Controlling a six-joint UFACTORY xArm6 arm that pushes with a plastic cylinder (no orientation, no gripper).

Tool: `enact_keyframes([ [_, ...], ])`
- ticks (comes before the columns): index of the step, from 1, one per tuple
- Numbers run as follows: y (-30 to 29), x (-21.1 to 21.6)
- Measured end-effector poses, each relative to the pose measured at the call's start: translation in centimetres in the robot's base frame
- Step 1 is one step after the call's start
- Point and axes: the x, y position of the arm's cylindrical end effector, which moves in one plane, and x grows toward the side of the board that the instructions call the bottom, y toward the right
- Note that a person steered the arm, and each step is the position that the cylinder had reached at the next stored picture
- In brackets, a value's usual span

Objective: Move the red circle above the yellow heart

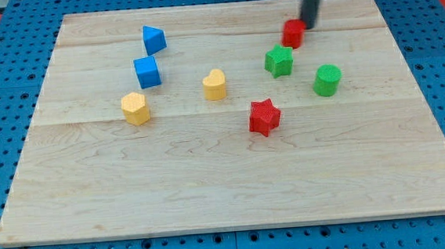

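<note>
The red circle [293, 33] sits near the view's top, right of centre. My tip [307, 27] comes down from the top edge and touches the red circle's right side. The yellow heart [214, 85] stands near the board's middle, well to the left of and below the red circle.
A green star [278, 61] lies just below the red circle. A green cylinder [327, 80] is to its right. A red star [264, 118] is just right of centre. A blue triangle [153, 40], a blue cube [147, 72] and a yellow hexagon [135, 109] stand on the left.
</note>
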Motion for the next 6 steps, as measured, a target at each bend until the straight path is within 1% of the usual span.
enact_keyframes([
  [1,-2.2,0.0],
  [2,1.7,0.4],
  [3,0.2,2.0],
  [4,-6.0,3.1],
  [5,-10.9,3.2],
  [6,-10.0,3.1],
])
